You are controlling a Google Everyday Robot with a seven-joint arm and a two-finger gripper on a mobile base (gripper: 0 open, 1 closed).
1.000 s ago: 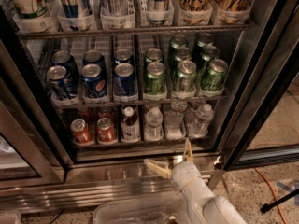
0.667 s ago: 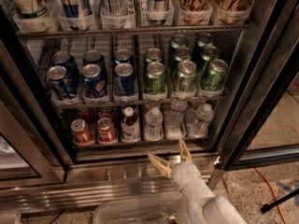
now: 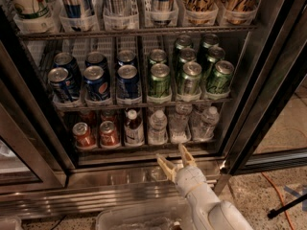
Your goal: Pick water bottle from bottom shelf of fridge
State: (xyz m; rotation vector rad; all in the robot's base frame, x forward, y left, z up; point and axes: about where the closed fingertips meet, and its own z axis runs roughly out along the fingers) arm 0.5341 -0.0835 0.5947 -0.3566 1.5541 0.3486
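The fridge (image 3: 144,183) stands open before me. Its bottom shelf (image 3: 144,145) holds red cans (image 3: 84,134), a white-capped bottle of dark liquid (image 3: 133,127) and clear water bottles. The nearest water bottle (image 3: 157,127) has a white cap and stands at the front of the middle row. More water bottles (image 3: 207,122) stand to its right. My gripper (image 3: 174,158) is open and empty. It sits just below and in front of the bottom shelf's lip, slightly right of the nearest water bottle, fingers pointing up toward the shelf.
The rack above holds blue cans (image 3: 96,83) and green cans (image 3: 184,75). The top rack holds tall cans and cups (image 3: 115,6). A dark door frame (image 3: 268,80) stands at the right, another door (image 3: 19,143) at the left. A clear bin (image 3: 139,217) lies below. An orange cable (image 3: 276,188) crosses the floor.
My gripper has barely moved. The bottles and cans have not moved.
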